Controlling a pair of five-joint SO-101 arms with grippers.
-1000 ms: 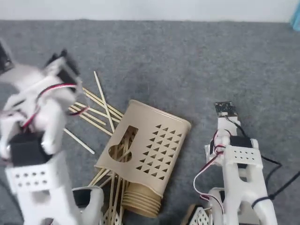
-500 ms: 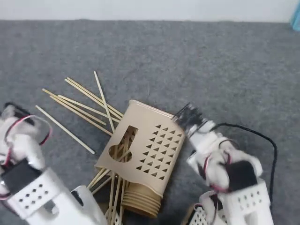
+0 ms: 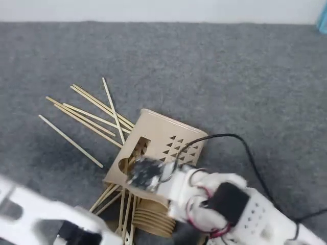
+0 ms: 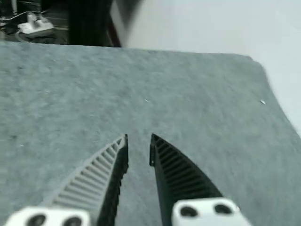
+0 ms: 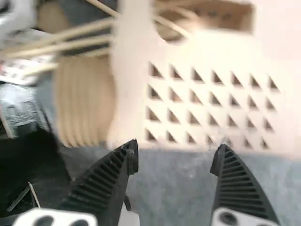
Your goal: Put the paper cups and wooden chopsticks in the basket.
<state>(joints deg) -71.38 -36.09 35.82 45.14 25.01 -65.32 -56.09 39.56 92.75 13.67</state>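
Grey carpeted surface (image 3: 255,76) is pictured with a beige perforated basket (image 3: 176,145) lying tipped on its side rather than standing. A nested stack of paper cups (image 3: 153,220) is seen at the basket's open end, and whether it sits partly inside cannot be told. Wooden chopsticks (image 3: 92,115) are fanned out to the left of the basket, with several more threaded through its handle cut-out and out past the cups. The right gripper (image 3: 144,172) is held over the basket's upturned wall with its jaws spread wide – the wrist view places it (image 5: 178,148) just short of the triangular holes, with the cups (image 5: 82,103) off to one side. The left gripper (image 4: 138,141) is held over bare carpet away from the basket, its jaws only narrowly parted and nothing between them. The chopsticks are judged to be light, stiff and thin, and likely to roll or slip out of a loose pinch, so each is best taken crosswise near its middle. The cups are judged to be light and easily crushed, so the stack is better taken gently across its ribbed rims than squeezed at the body. The basket itself looks like thin plastic and may slide or roll if pushed – an upright basket would probably be needed first.
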